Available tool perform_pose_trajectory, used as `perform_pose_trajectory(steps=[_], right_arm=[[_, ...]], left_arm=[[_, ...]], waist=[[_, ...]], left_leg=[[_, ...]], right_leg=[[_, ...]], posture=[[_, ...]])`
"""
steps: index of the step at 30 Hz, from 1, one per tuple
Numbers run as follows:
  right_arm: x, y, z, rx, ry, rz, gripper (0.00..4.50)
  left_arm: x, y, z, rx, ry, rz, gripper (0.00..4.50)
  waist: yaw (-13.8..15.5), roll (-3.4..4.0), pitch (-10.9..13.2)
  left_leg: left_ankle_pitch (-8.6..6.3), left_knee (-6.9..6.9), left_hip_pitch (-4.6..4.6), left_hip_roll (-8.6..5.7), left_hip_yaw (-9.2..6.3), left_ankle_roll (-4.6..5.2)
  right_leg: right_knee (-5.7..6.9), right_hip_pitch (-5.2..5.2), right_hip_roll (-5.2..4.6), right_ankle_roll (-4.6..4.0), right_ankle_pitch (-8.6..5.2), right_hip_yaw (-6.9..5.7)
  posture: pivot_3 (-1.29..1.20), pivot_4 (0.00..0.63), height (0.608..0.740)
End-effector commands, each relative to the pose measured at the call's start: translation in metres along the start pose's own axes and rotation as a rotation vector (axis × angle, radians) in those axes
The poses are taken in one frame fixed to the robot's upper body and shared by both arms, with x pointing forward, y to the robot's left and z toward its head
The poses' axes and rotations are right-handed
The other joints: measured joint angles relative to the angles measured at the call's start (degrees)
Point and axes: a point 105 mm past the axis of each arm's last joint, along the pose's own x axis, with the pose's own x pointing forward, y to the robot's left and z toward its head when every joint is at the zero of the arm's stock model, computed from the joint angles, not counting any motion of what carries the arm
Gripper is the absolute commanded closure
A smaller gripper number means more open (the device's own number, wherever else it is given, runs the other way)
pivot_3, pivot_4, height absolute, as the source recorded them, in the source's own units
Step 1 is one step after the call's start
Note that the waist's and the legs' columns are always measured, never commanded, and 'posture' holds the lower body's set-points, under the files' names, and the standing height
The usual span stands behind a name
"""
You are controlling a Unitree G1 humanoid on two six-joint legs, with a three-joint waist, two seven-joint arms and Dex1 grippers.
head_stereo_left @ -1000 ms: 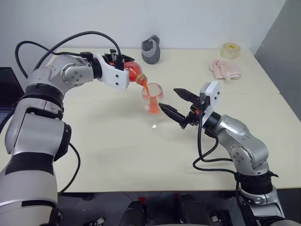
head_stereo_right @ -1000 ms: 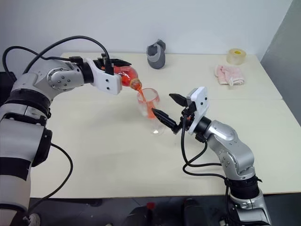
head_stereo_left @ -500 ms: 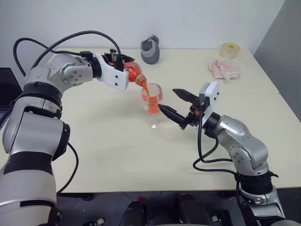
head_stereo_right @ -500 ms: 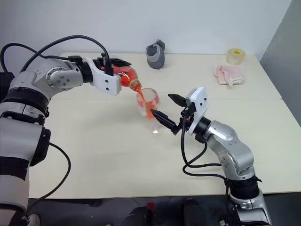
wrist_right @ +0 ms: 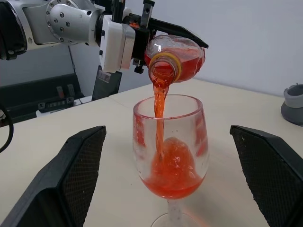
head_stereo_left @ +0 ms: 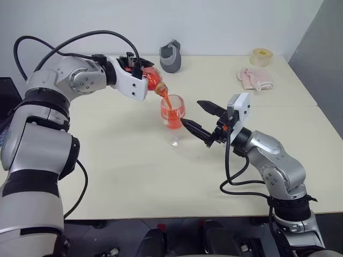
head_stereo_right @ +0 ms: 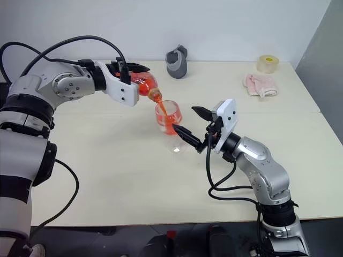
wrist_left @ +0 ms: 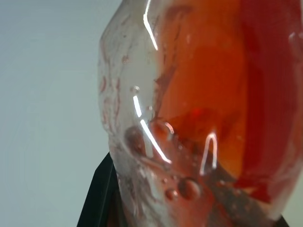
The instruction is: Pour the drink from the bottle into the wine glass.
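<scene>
A: What has changed since a second ago?

B: The drink [wrist_right: 173,175] stands higher in the wine glass [head_stereo_left: 173,115] than it did, and the bottle [head_stereo_left: 153,80] is tipped a little steeper. The left arm has shifted slightly, the right arm not at all.

A: Where is the bottle?

B: Just above the glass and to its left, lying nearly level with its mouth over the rim. A red stream falls from the mouth into the bowl.

A: And the left gripper [head_stereo_right: 132,78]?

B: Its fingers are clamped narrow around the bottle's body.

A: The right gripper [head_stereo_left: 199,118]?

B: It sits just to the right of the glass, its fingers spread wide, one near the bowl and one farther back. It holds nothing.

A: Where is the glass?

B: Upright on the table [head_stereo_left: 134,176]. Behind it, towards the wall, sits a grey object [head_stereo_left: 171,55], and far to its right a pink cloth [head_stereo_left: 255,78] and a roll of tape [head_stereo_left: 261,57]
</scene>
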Motion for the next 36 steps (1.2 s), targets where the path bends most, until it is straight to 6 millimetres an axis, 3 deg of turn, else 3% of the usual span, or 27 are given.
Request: perform_pose_trajectory(steps=[1,36], right_arm=[[0.0,0.002,0.011,-0.034,-0.038,0.014,0.0],[0.001,0.003,0.011,-0.039,-0.039,0.013,0.0]], left_arm=[[-0.007,0.024,-0.006,0.029,0.031,0.07,3.13],[-0.009,0.033,-0.008,0.057,0.048,0.08,3.13]], waist=[[0.0,0.0,0.0],[-0.03,0.0,0.0]], left_leg=[[0.0,0.0,0.0,0.0,0.01,0.0],[-0.01,0.23,-0.09,-0.02,0.02,0.01]], right_leg=[[0.0,0.0,0.0,0.0,0.0,0.01],[0.07,0.0,0.0,0.0,0.0,-0.03]], posture=[[0.0,0.15,0.74],[0.0,0.15,0.74]])
